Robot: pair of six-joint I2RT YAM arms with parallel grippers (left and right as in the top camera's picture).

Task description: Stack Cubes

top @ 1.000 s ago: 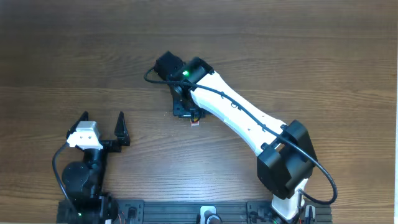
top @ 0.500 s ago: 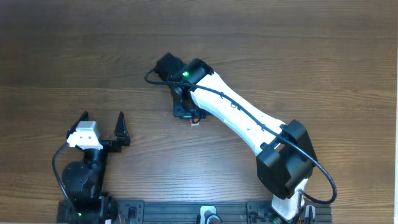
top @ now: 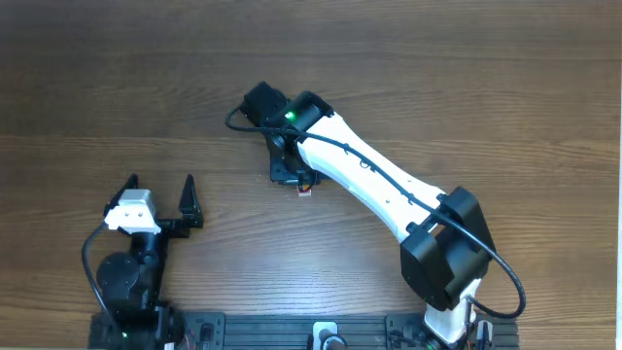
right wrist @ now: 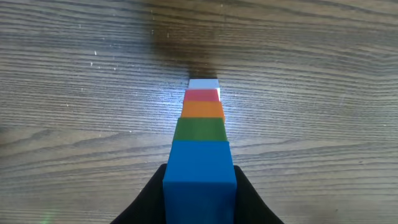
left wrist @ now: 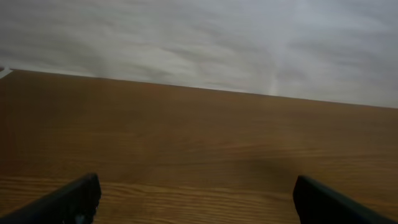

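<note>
A tower of cubes stands on the wooden table: white point(right wrist: 203, 84) at the base, then red point(right wrist: 202, 95), orange point(right wrist: 202, 109), green point(right wrist: 199, 129) and blue point(right wrist: 200, 168) on top. My right gripper point(right wrist: 200, 202) is directly above it, its dark fingers pressed against both sides of the blue cube. From above, the right gripper point(top: 292, 173) covers the tower near the table's middle, and only a red and white sliver point(top: 304, 191) peeks out. My left gripper point(top: 160, 187) rests open near its base at the front left, with nothing between its fingers point(left wrist: 68, 200).
The right arm's white link point(top: 369, 185) crosses the table diagonally from its base at the front right. Bare wooden table point(top: 466, 87) surrounds the tower on all sides.
</note>
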